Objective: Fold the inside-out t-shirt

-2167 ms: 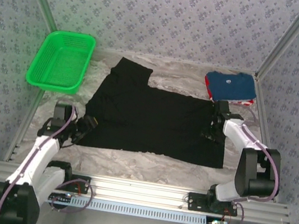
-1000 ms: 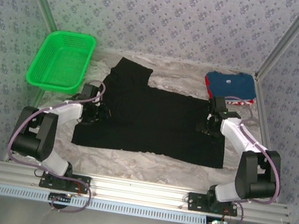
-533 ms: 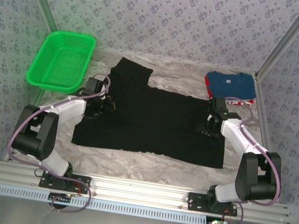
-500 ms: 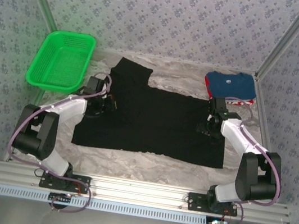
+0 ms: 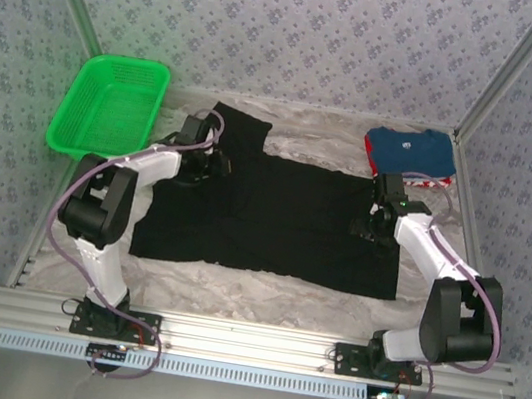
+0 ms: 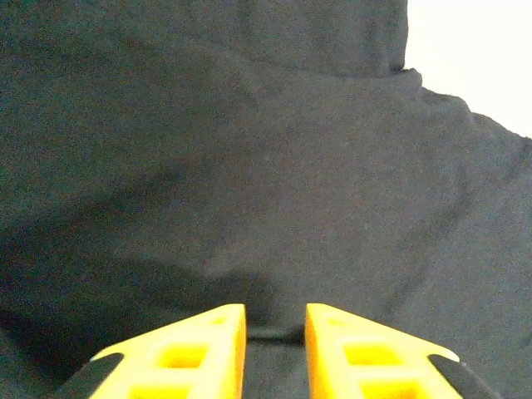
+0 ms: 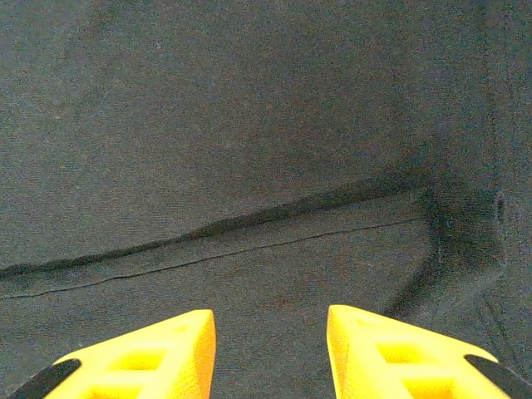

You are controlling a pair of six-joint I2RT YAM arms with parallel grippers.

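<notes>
The inside-out t-shirt [image 5: 283, 218] lies spread flat and black across the middle of the table, one sleeve pointing to the back left. My left gripper [image 5: 215, 163] moves low above the cloth just below that sleeve. In the left wrist view its yellow fingers [image 6: 199, 349] stand a narrow gap apart, open, with a small dark ridge of the shirt [image 6: 249, 166] between the tips of the gripper [image 6: 275, 334]. My right gripper [image 5: 371, 223] hovers over the shirt's right side. It [image 7: 271, 349] is partly open above a seam line on the fabric [image 7: 249, 125].
A green plastic basket [image 5: 131, 63] stands at the back left. A folded blue shirt with red trim [image 5: 410, 154] lies at the back right, close behind the right arm. Crumpled white sheeting [image 5: 261, 292] covers the table. Metal posts frame both sides.
My left arm has swung from the shirt's left edge up and to the right, over the cloth below the sleeve. The right gripper has barely moved. The shirt keeps its shape.
</notes>
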